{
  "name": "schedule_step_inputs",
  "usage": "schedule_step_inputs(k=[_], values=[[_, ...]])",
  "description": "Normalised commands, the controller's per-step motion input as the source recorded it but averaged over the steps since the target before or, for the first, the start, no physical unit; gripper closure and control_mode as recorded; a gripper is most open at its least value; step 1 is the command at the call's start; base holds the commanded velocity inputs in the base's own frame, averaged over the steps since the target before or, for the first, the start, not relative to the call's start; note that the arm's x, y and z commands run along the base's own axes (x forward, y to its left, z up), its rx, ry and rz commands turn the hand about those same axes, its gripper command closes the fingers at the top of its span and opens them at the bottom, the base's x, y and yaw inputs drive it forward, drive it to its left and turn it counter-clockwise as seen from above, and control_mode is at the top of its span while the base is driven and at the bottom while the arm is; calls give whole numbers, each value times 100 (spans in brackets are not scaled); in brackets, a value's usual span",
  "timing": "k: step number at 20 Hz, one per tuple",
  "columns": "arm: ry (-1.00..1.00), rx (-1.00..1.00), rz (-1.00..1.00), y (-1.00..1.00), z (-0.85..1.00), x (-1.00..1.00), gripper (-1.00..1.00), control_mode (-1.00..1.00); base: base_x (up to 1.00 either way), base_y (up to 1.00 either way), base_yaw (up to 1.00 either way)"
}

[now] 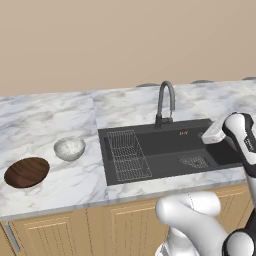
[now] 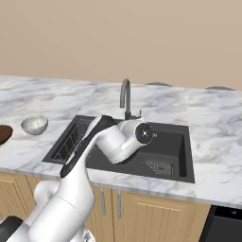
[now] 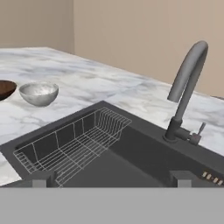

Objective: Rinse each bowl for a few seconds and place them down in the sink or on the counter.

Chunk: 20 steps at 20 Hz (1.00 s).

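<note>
Two bowls stand on the counter (image 1: 45, 117) left of the sink (image 1: 165, 146). The small white-grey speckled bowl (image 1: 69, 148) (image 2: 34, 125) (image 3: 39, 93) is upright, nearer the basin. The wide dark brown bowl (image 1: 27, 171) (image 2: 3, 133) (image 3: 5, 89) lies farther left, cut by the frame edge in two views. My gripper (image 3: 112, 179) is open and holds nothing. It hovers over the right part of the sink and looks across the basin toward the bowls, well away from both.
A wire rack (image 1: 127, 155) (image 3: 74, 142) fills the sink's left part, and a drain strainer (image 1: 194, 161) (image 2: 159, 166) lies at the right front. The arched grey faucet (image 1: 166, 102) (image 3: 186, 87) rises behind the basin, no water running. Wooden cabinet doors (image 1: 135, 225) are below.
</note>
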Motion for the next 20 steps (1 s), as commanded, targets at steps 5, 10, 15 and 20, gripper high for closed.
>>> schedule_step_inputs(k=[5,10,15,20], values=[[0,12,9,-9,-9,46,-100,-100,0,0,0],[2,13,10,-11,-10,28,-100,-100,0,0,0],[0,8,6,-3,-16,33,-100,-100,0,0,0],[-3,6,-2,0,-14,33,-100,-100,0,0,0]])
